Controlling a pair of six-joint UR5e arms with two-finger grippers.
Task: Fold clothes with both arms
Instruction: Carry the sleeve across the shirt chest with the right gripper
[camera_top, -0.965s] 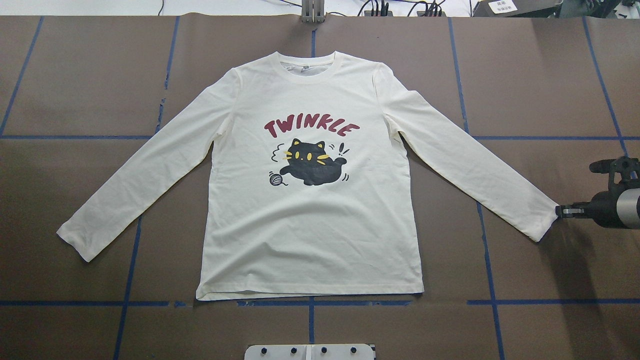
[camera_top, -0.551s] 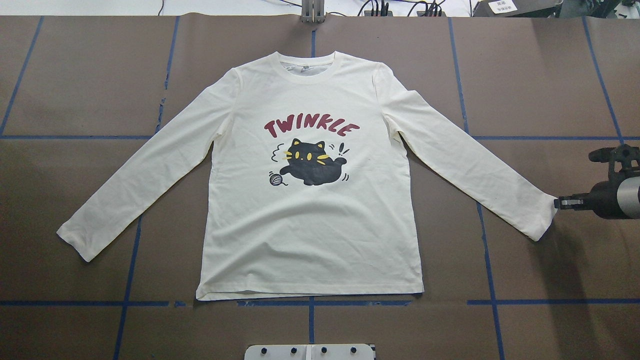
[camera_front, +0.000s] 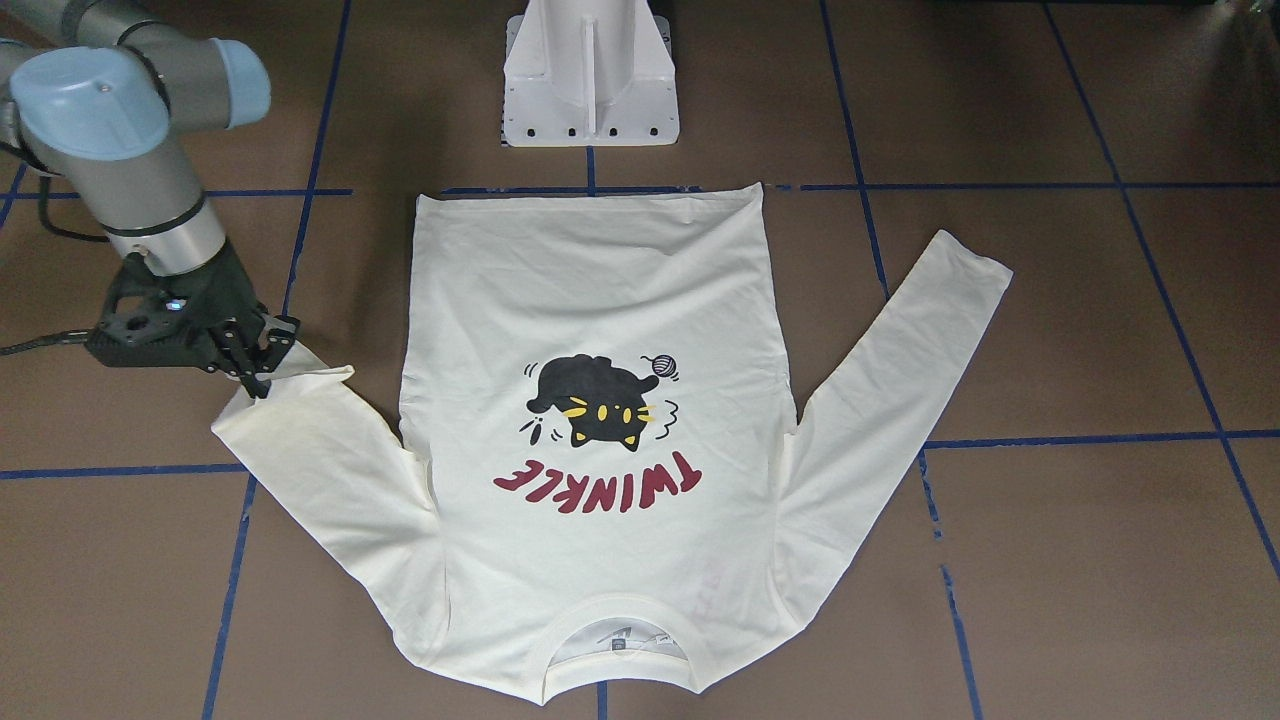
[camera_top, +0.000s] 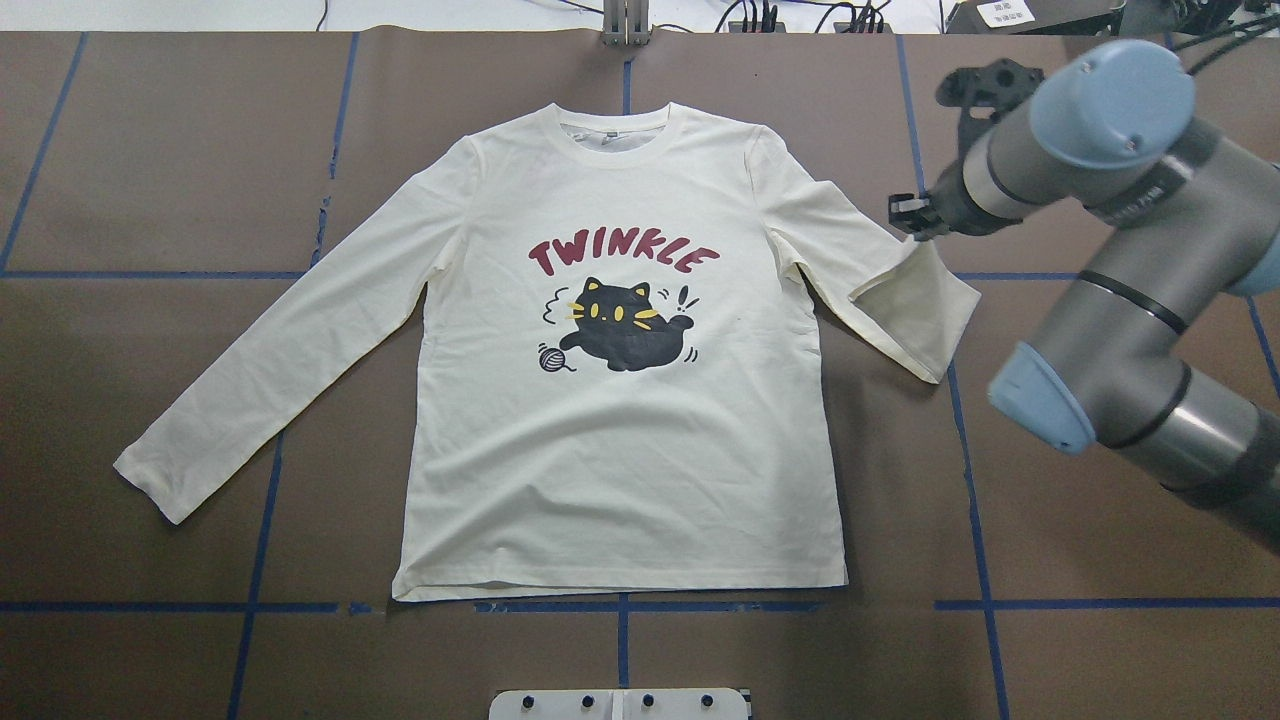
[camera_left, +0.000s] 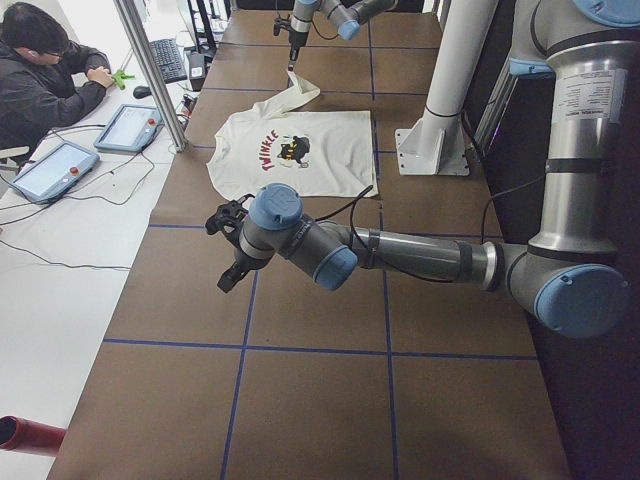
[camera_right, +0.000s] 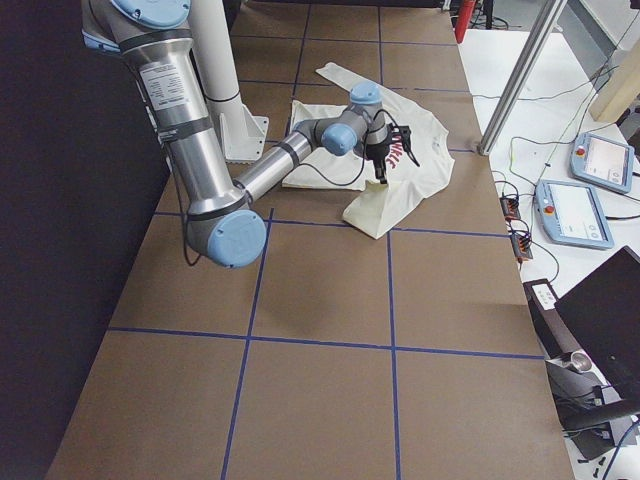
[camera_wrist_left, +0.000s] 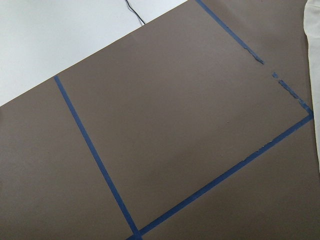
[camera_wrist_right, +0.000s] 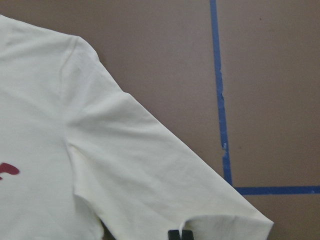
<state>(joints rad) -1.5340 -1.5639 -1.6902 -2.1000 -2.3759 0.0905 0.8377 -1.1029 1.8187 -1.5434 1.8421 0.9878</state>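
Note:
The cream T-shirt (camera_top: 620, 450) with the black cat print and "TWINKLE" lettering lies flat, print up, on the brown table. My right gripper (camera_top: 908, 215) is shut on the cuff of its right sleeve (camera_top: 915, 310) and holds it up near the shoulder, so the sleeve is doubled back on itself. This grip also shows in the front-facing view (camera_front: 258, 365) and at the bottom of the right wrist view (camera_wrist_right: 180, 235). The left sleeve (camera_top: 280, 350) lies stretched out flat. My left gripper (camera_left: 228, 280) hangs over bare table away from the shirt; I cannot tell whether it is open.
The white pedestal base (camera_front: 590, 80) stands at the near middle edge. Blue tape lines (camera_top: 965, 480) cross the brown table cover. An operator (camera_left: 40, 80) sits at a side desk with tablets (camera_left: 125, 125) behind a metal post (camera_left: 150, 70).
My right gripper has moved from the table's right side up and inward with the cuff in it. The right sleeve, earlier stretched flat, is now folded back. The body and left sleeve lie unchanged.

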